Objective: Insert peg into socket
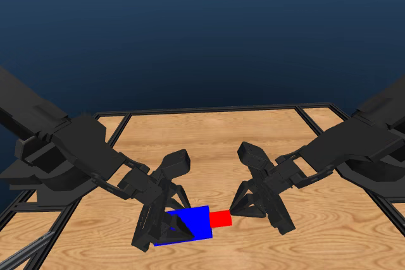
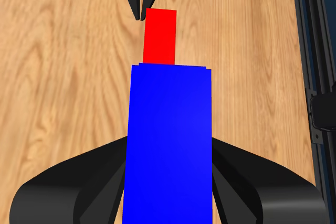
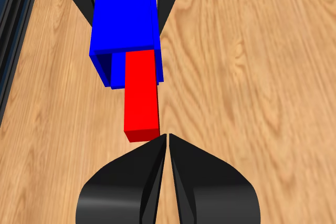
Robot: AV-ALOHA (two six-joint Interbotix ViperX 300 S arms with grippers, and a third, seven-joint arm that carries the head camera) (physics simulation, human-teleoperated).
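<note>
The blue socket (image 1: 190,224) hangs low over the table, and my left gripper (image 1: 168,229) is shut on it, one jaw on each side. The red peg (image 1: 220,219) sticks out of the socket's open end toward the right arm, its other end inside. In the right wrist view the peg (image 3: 142,93) runs into the hollow of the socket (image 3: 123,14). My right gripper (image 3: 167,137) is shut with nothing in it, its tips together just behind the peg's free end. The left wrist view shows the socket (image 2: 168,140) with the peg (image 2: 160,35) beyond it.
The wooden table (image 1: 209,137) is ringed by a black frame rail (image 1: 215,110). Both arms reach in from the sides and meet near the table's front middle. A rail with a bracket (image 2: 317,114) runs beside the socket in the left wrist view.
</note>
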